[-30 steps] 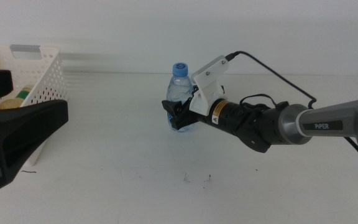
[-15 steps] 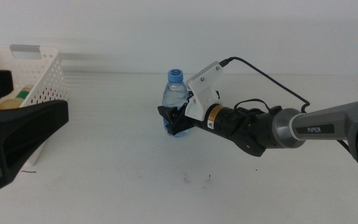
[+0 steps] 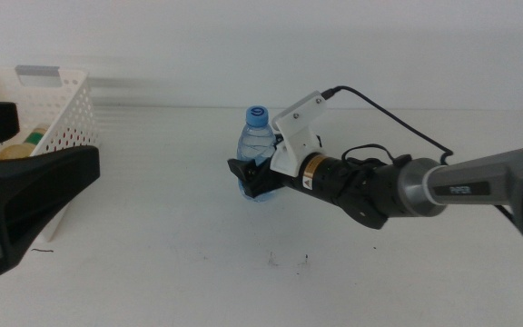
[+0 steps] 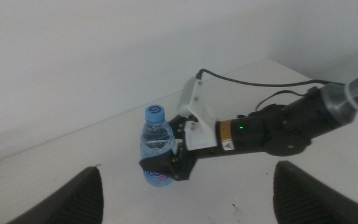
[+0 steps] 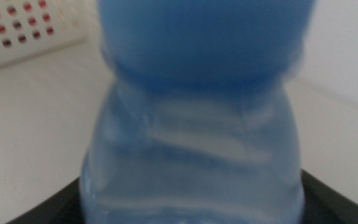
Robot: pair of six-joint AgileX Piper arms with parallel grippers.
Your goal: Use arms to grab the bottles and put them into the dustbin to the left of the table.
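The right gripper [image 3: 254,177] reaches in from the right side of the table [image 3: 171,272] & is clamped round the lower body of the water bottle [image 3: 254,145], one dark jaw on each side. In the left wrist view the same grip shows: bottle [image 4: 156,140] upright, blue cap up, w/ the right gripper [image 4: 166,167] closed on its lower half. Whether its base touches the table or sits just off it — can't tell. The right wrist view is nearly filled by the bottle [image 5: 194,124], blurred, v. close to the lens, dark jaw edges low on both sides of it.

The bottle is approx. mid-table, toward the back, well apart from the bin. A white bracket w/ a black cable [image 3: 398,104] sits on top of the right arm [image 3: 407,186], just behind the bottle.

The left gripper [image 3: 12,182] waits at the left edge of the middle view, jaws spread wide w/ nothing between them; its 2 fingertips [image 4: 73,196] stand far apart in the left wrist view.

The bin [image 3: 66,104], a white perforated basket, is at the far left of the table, behind the left gripper. Inside it a yellow bottle [image 3: 25,145] w/ green label is partly visible. A few dark specks [image 3: 289,263] mark the table nearer the camera.
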